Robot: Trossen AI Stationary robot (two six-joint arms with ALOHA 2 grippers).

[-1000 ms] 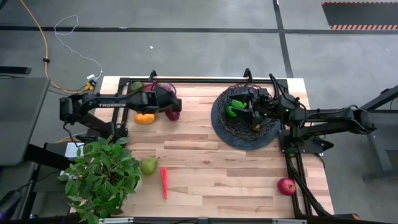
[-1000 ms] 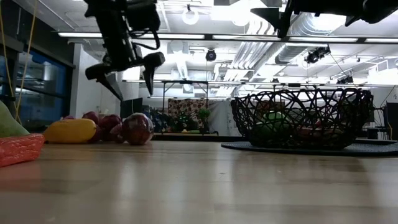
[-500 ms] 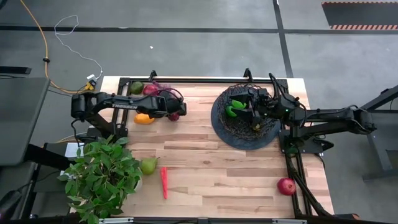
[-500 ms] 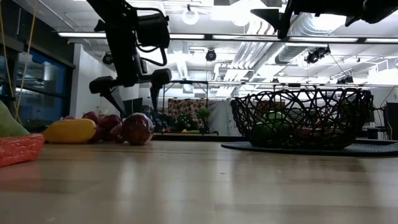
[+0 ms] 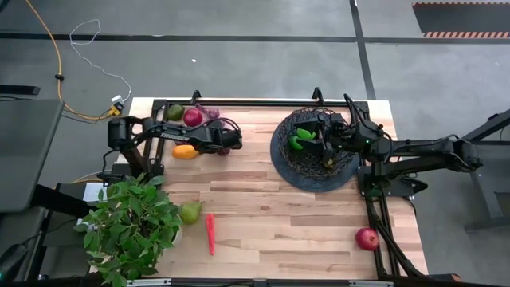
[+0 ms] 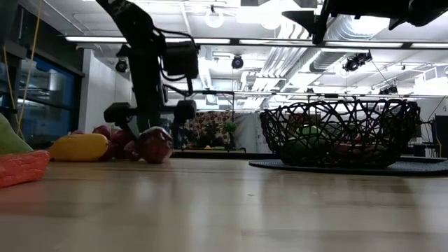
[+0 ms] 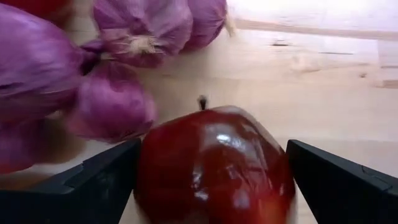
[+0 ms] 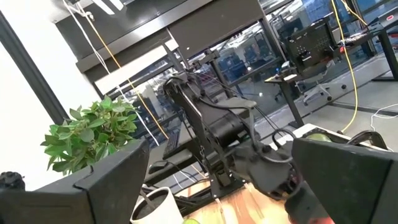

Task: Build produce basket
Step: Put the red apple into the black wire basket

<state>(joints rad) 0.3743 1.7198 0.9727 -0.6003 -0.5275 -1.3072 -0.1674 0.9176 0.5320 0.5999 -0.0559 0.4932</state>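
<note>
Your left gripper (image 7: 211, 180): low over the far left of the light wooden slatted table (image 5: 271, 207), jaws spread wide, one finger on each side of a glossy dark red apple (image 7: 214, 165) without clamping it; purple onion bunch (image 7: 93, 68) just behind.

Your right gripper (image 5: 325, 143): jaws wide, hanging above the round black wire mesh basket (image 5: 315, 150), which holds a green fruit (image 5: 301, 137).

On your table: orange fruit (image 5: 185, 151), green pear (image 5: 190, 212), red chilli pepper (image 5: 210, 233), second red apple (image 5: 366, 238), leafy potted plant (image 5: 131, 227).
</note>
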